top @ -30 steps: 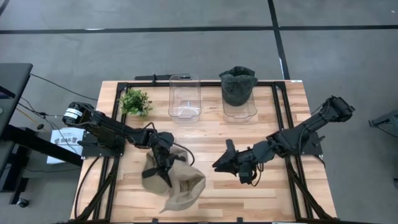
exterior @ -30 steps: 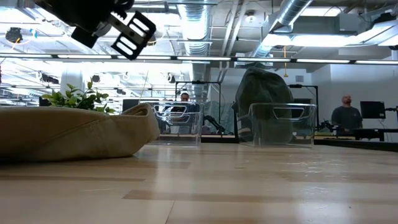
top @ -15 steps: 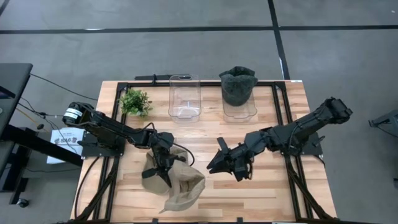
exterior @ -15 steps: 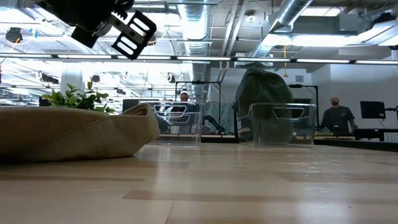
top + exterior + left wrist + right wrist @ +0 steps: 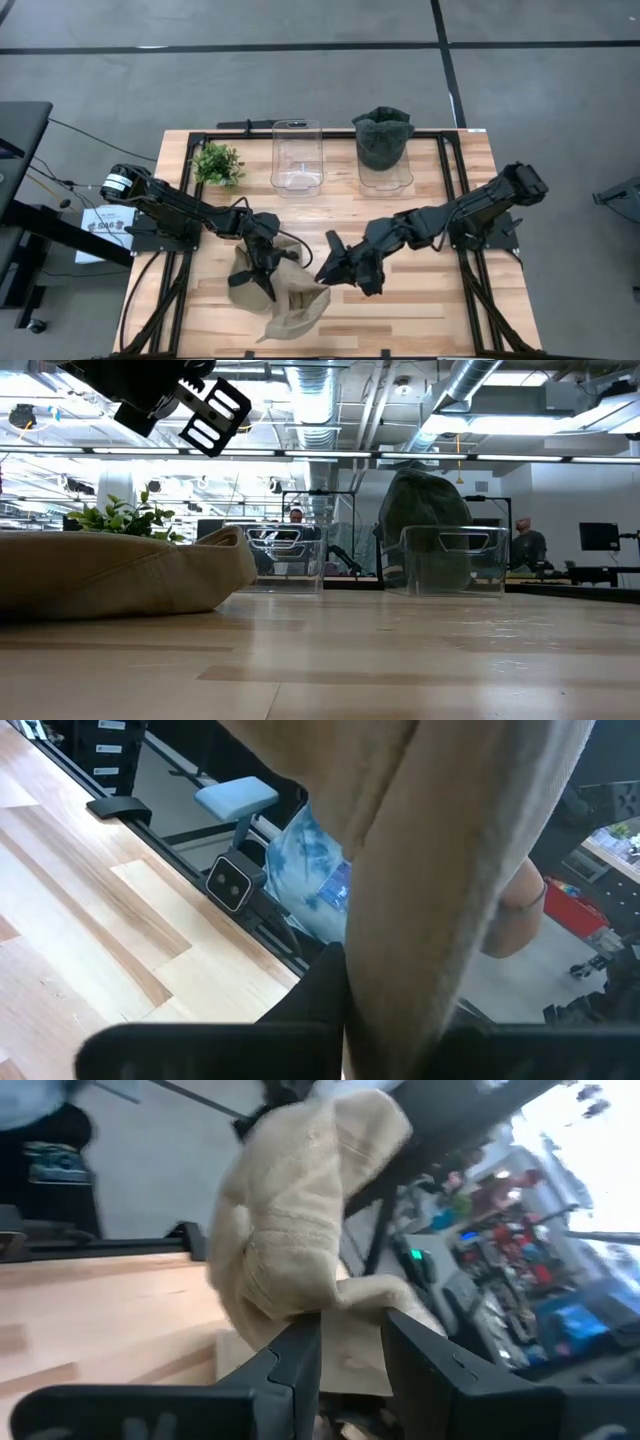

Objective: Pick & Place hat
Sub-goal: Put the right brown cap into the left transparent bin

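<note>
- On the tan hat (image 5: 278, 292): left gripper (image 5: 262, 262), fingers clamped on its fabric.
- Beside the hat's edge: right gripper (image 5: 330, 262), fingers apart.
- Beyond the hat: two clear bins (image 5: 297, 155).

You see beige hat (image 5: 277, 290): soft matt cloth, slightly coarse weave, creased. Dark green hat (image 5: 382, 136): matt cloth, crumpled. Two bins (image 5: 297, 155) (image 5: 386, 177): clear glossy plastic, smooth walls. Table top (image 5: 420, 300): pale wood planks, smooth, faint sheen in your low view. Table frame (image 5: 446, 170): black matt metal. Both arms: dark matt finish. Plant (image 5: 218, 164): green leaves, look plastic.
</note>
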Tool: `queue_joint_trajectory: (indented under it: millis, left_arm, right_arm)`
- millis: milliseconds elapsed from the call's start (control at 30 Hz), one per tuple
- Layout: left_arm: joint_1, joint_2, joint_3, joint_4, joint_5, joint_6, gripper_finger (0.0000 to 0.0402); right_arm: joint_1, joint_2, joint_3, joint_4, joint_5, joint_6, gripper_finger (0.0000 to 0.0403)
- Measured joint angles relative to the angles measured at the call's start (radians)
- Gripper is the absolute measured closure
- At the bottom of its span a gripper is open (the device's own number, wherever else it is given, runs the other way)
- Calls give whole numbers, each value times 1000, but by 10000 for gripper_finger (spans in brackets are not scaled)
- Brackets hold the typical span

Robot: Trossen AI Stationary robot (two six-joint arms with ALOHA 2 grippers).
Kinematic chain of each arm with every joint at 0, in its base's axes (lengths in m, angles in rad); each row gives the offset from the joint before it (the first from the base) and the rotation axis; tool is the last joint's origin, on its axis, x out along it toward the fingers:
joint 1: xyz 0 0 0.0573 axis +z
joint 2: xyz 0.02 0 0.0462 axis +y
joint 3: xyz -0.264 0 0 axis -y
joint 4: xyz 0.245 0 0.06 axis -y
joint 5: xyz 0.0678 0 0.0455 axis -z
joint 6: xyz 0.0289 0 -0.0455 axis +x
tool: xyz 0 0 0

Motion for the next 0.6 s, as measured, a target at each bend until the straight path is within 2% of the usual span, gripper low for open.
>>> queue_joint_trajectory:
  millis: [100,267,333,433,600]
  left_arm:
    - [0,0,0,0,0,0,385]
    - [0,0,0,0,0,0,385]
    - [0,0,0,0,0,0,385]
    - [-1,0,0,0,-6,0,384]
    - [0,0,0,1,-18,0,379]
  right_arm:
    - [11,2,30,-66,-14,-1,305]
    - [28,-6,32,-74,-15,-27,309]
    - [36,-7,33,-77,-15,-73,327]
    - [37,-7,33,-122,-15,-146,385]
    - [23,-7,33,-145,-16,-140,401]
